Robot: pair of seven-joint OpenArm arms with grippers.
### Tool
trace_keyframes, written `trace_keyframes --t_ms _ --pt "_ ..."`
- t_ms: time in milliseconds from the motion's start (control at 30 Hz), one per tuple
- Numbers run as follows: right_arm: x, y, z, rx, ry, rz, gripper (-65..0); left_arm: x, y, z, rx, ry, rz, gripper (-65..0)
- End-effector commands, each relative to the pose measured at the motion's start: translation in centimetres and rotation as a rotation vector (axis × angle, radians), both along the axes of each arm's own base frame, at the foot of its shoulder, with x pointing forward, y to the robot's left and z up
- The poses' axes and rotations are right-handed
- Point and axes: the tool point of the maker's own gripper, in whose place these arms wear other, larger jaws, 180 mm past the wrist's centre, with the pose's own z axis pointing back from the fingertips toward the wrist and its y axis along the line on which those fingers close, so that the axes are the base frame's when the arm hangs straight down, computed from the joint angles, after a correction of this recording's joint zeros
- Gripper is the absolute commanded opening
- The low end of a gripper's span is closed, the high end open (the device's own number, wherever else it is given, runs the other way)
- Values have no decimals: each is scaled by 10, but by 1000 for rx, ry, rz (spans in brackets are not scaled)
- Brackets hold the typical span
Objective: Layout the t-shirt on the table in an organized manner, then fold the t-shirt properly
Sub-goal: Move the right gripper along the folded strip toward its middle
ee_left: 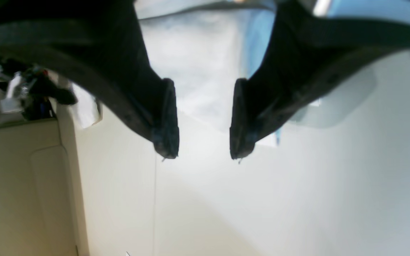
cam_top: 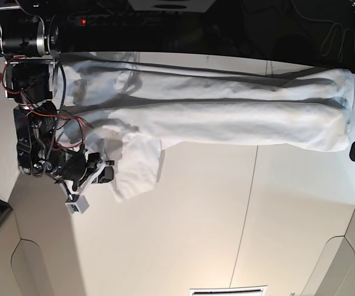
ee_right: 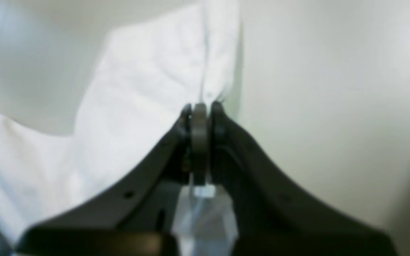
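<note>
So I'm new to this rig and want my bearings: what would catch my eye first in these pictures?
The white t-shirt stretched in a long bunched band across the far side of the table, with one sleeve flopping out toward the middle. At that sleeve, the right end effector is shut on the t-shirt's edge. The left end effector is open over the table, with cloth just beyond its fingertips.

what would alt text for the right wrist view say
The right gripper is shut on a fold of the white t-shirt, which spreads up and to the left over the pale table. The picture is blurred.
</note>
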Motion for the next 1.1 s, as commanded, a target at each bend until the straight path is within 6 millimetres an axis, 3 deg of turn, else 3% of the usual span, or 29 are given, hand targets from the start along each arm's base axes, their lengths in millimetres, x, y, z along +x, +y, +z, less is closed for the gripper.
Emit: trace_keyframes --t_ms 0,167,267,667,933,1000,1067 --pt "19 5 35 21 -92 17 -650 9 9 22 28 -63 2 -377" --pt "-5 29 73 54 -123 121 -650 9 9 22 27 -64 2 -377" --pt "-31 47 78 87 -126 182 -650 9 9 22 28 -63 2 -377" --pt "-166 113 53 145 -23 397 -650 9 10 22 28 -63 2 -377" --pt "-203 118 33 167 70 408 -647 9 9 22 27 -63 2 -377" --pt "-210 120 32 176 76 422 -507 9 9 22 27 -64 2 -377" --pt "-214 125 34 200 80 434 -429 9 10 22 27 -67 5 -377"
